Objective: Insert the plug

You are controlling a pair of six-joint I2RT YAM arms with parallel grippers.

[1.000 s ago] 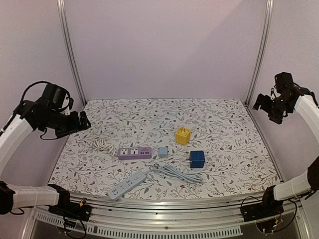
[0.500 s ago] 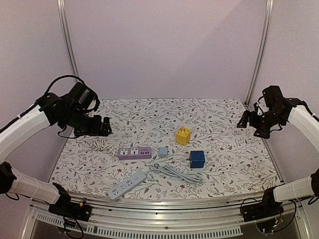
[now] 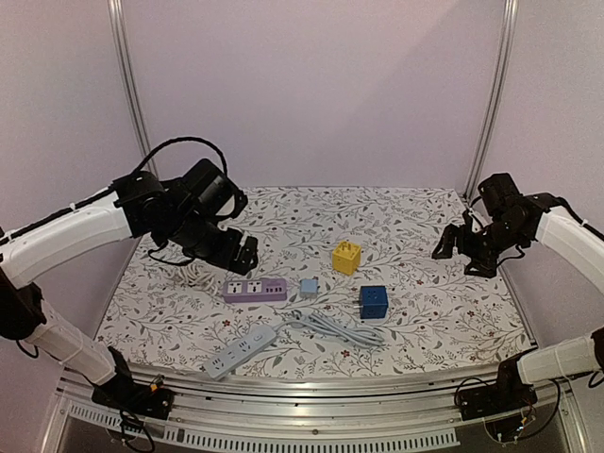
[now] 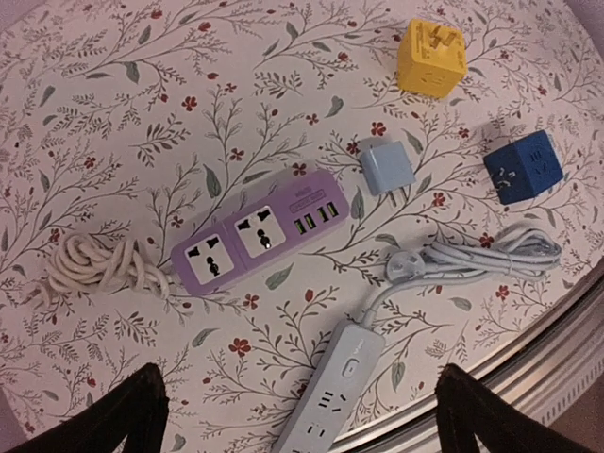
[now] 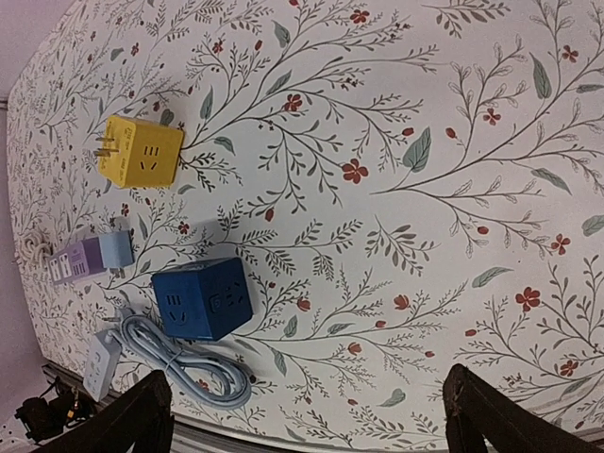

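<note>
A small light-blue plug (image 3: 309, 287) lies on the floral cloth just right of a purple power strip (image 3: 255, 289). Both also show in the left wrist view, the plug (image 4: 384, 172) with its prongs pointing down-right and the purple strip (image 4: 255, 231) with its sockets facing up. My left gripper (image 3: 236, 253) hovers open and empty above the strip's left end; its fingertips (image 4: 132, 415) frame the lower edge of its view. My right gripper (image 3: 453, 247) hovers open and empty over the table's right side, well apart from the plug.
A yellow cube socket (image 3: 346, 257) and a blue cube socket (image 3: 374, 302) sit right of the plug. A grey power strip (image 3: 243, 350) with a looped cable (image 3: 335, 328) lies near the front edge. A coiled white cord (image 3: 193, 275) trails left of the purple strip.
Both arms have swung inward from the side walls. The left gripper moved right to above the purple strip. The right gripper moved left and lower over the table. Nothing on the table has moved.
</note>
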